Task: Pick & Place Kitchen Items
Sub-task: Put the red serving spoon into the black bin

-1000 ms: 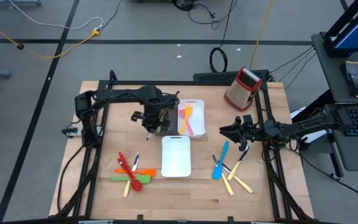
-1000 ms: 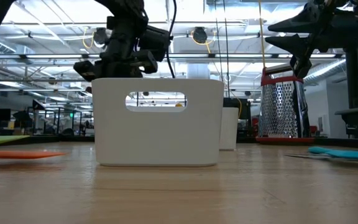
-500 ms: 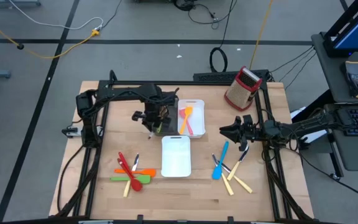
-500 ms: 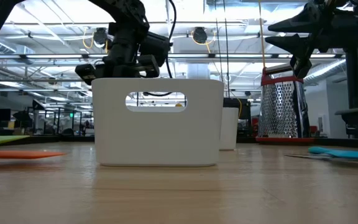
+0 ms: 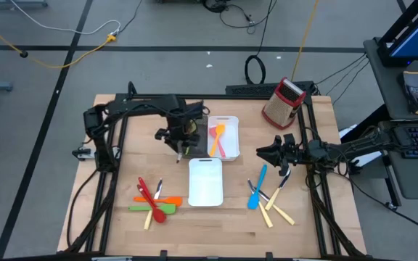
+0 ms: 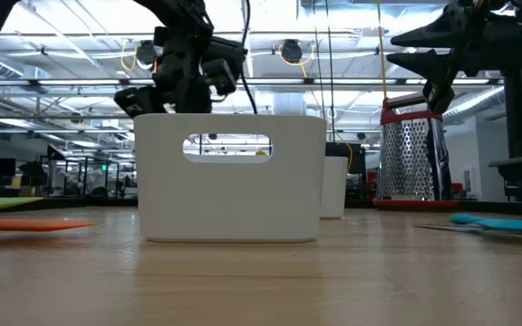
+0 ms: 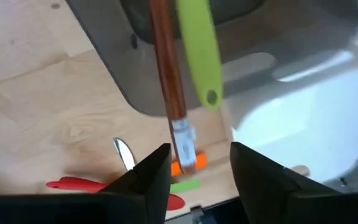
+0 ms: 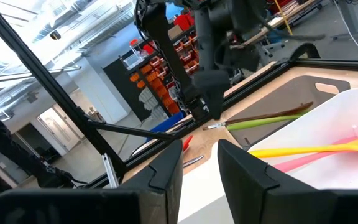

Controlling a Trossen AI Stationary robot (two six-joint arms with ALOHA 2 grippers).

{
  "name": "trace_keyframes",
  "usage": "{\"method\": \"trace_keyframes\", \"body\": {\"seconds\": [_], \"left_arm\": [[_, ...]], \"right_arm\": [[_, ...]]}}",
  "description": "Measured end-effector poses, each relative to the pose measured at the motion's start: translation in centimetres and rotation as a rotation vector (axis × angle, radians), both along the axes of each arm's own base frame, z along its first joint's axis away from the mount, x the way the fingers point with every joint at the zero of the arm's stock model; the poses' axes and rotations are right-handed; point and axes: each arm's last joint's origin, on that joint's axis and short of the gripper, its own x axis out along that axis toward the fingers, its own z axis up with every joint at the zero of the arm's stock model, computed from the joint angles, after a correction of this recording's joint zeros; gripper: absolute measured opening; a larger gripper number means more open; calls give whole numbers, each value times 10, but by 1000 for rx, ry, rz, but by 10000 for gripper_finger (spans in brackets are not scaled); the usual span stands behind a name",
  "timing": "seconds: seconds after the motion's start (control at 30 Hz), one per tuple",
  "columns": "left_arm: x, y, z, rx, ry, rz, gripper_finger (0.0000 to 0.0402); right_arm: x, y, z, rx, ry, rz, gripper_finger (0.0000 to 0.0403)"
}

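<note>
High view: left hand (image 5: 182, 139) hangs over the dark-brown tray (image 5: 187, 136), just beside the white tray (image 5: 223, 138), which holds an orange spatula (image 5: 218, 135) and a pink utensil (image 5: 224, 148). A second white tray (image 5: 206, 181) sits nearer the front. Red, orange and green utensils (image 5: 153, 199) lie front-left; blue spatula (image 5: 256, 190) and cream-handled knives (image 5: 276, 209) front-right. Right hand (image 5: 265, 153) waits above the surface (image 5: 115, 225) near the blue spatula. Box grater (image 5: 282, 103) back-right.

Low view: left hand above the white tray's rim.

Left wrist view: fingers (image 7: 151, 176) parted, gripping nothing; a brown-handled utensil (image 7: 164, 68) and green utensil (image 7: 199, 50) lie in the dark tray.

Right wrist view: fingers (image 8: 166, 171) partly apart, holding nothing.
</note>
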Motion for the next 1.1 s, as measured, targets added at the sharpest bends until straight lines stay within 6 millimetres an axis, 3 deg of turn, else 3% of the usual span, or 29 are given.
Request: {"method": "trace_keyframes", "body": {"seconds": [0.23,0.43,0.6,0.8,1.1], "left_arm": [[-24,-7,46,67,-126,24,163],[-48,-52,89,209,-250,-83,135],[-69,-94,114,377,-329,-196,120],[-86,-139,125,505,-402,-350,118],[-91,-197,114,622,-440,-654,117]], "right_arm": [[0,0,0,0,0,0,93],[0,0,0,0,0,0,93],[0,0,0,0,0,0,93],[0,0,0,0,0,0,93],[0,0,0,0,0,0,93]]}}
